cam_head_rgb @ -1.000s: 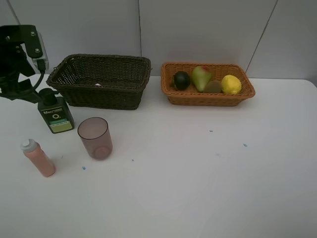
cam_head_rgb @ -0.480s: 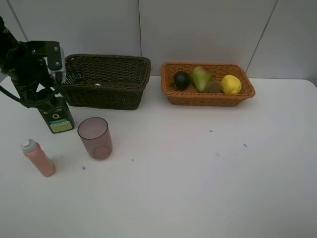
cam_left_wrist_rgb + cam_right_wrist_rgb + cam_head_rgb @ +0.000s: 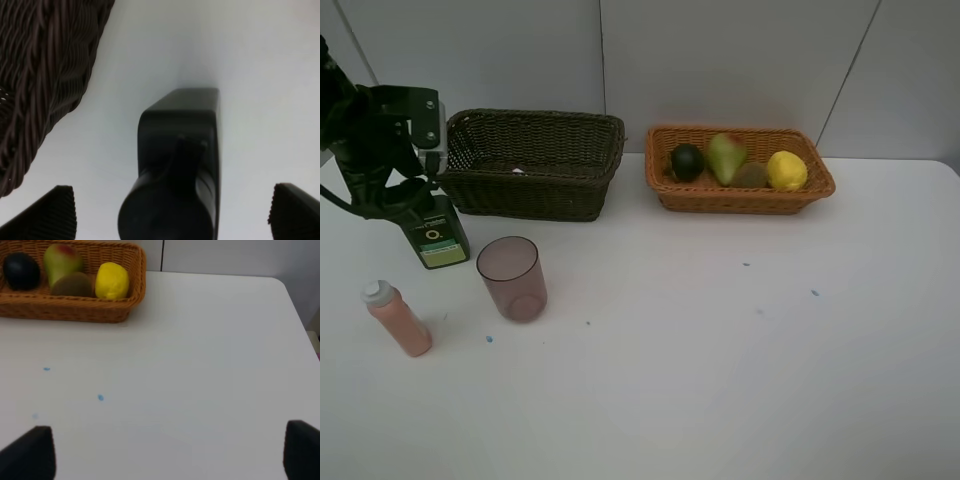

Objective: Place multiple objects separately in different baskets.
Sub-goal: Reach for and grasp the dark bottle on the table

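**Writing.** Dark green bottle (image 3: 438,238): dark green front with a large white "O" and a small mark beside it. The smaller line above it cannot be read. No other text found in any view.

**Left fingers** (image 3: 47,215): spread wide and clamped on nothing. The dark green bottle stands upright on the counter (image 3: 720,350), just in front of the dark brown basket's (image 3: 530,165) left end. Its cap sits between the two fingers in the left wrist view, with bare counter showing on each side and no contact seen.

**Right fingers** (image 3: 30,452): also wide apart, nothing between them, over bare counter and well apart from the light orange basket (image 3: 735,200).

**Other items.**
- In the light orange basket: dark green round fruit (image 3: 687,161), pear (image 3: 725,157), kiwi (image 3: 751,175), lemon (image 3: 786,170).
- Pinkish cup (image 3: 512,277): upright, near the dark green bottle.
- Pink white-capped bottle (image 3: 398,319): upright, nearer the front edge, apart from the cup.
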`<state>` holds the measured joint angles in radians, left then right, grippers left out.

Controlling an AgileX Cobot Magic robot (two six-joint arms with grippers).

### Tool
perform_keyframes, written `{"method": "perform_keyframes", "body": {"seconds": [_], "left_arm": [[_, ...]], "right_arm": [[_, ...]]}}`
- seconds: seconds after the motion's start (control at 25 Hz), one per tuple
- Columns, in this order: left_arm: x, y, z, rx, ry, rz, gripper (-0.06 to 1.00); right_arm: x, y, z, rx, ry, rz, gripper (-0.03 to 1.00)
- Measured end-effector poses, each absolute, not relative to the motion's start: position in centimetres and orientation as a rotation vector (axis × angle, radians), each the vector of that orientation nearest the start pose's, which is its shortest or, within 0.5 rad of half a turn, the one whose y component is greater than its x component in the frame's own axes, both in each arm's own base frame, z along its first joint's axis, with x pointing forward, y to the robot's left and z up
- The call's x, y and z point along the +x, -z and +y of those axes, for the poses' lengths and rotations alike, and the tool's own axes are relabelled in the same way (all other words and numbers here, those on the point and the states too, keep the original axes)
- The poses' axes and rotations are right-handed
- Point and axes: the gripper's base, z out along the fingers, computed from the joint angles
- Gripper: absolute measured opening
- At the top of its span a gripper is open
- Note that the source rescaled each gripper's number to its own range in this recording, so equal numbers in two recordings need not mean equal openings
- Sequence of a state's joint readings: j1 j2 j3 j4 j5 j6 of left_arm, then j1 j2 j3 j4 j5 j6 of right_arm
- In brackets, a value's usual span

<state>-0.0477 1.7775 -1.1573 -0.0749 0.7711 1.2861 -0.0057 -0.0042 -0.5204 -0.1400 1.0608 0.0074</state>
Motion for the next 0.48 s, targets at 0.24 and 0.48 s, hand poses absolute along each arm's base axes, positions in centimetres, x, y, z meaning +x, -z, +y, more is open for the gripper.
{"method": "perform_keyframes", "body": {"seconds": [0.24, 0.48], "left_arm": [[35.0, -17.4, -2.1, 1.762, -0.107, 2.352, 1.00], [35.4, -16.1, -2.2, 1.767, -0.098, 2.364, 1.00]], "right_arm": [[-0.8, -28.3, -1.1, 0.022, 0.166, 2.016, 1.00], [-0.8, -28.3, -1.1, 0.022, 0.166, 2.016, 1.00]]}}
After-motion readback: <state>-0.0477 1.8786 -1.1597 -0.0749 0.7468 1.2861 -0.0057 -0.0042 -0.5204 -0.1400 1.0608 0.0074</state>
